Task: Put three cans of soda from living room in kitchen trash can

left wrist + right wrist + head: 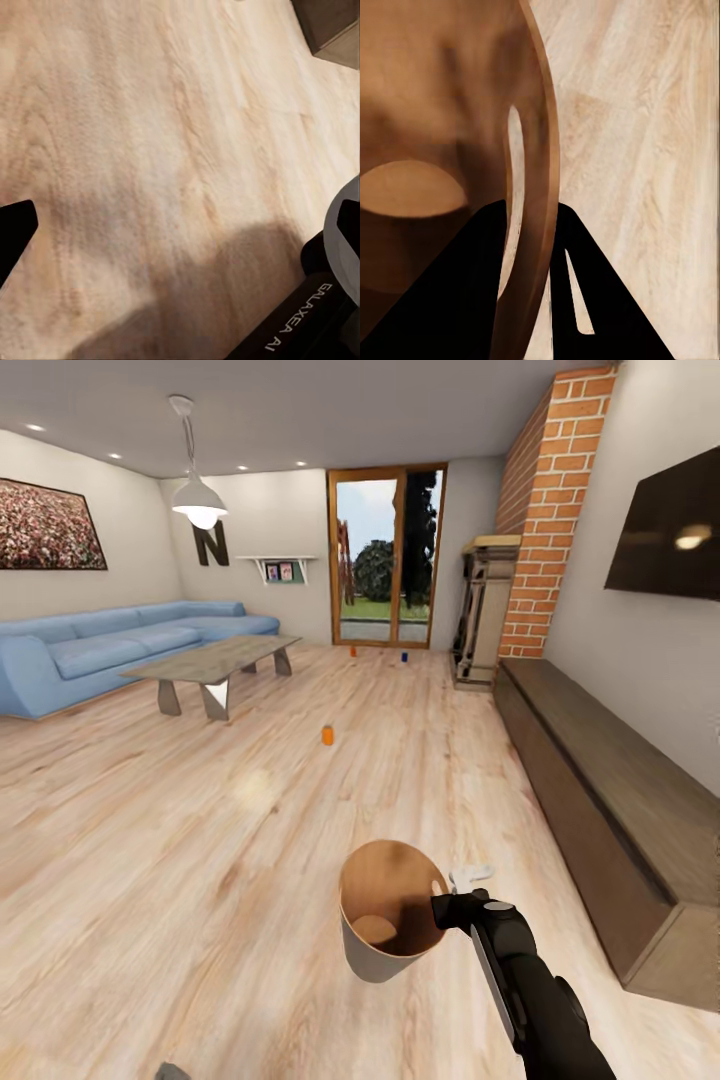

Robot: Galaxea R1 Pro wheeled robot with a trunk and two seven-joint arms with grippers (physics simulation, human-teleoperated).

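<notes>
Blue sofa (110, 645) behind a grey coffee table (215, 660); pendant lamp (200, 500); wall television (665, 535)

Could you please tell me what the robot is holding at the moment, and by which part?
The right gripper holds the trash can by its rim, one finger inside the wall and one outside.

Home living room, rendered in simulation. Light wood plank floor (150, 840), long blue sofa (110, 650) along the left wall with a low coffee table (215, 660) in front, pendant lamp (198, 500) overhead, framed picture (48, 525) and a big letter N (210, 545) on the walls. Red brick chimney column (545, 510), dark flat screen (668, 535) above a long wooden bench unit (610, 800), wood-framed glass doors (385, 555) giving onto greenery.
</notes>
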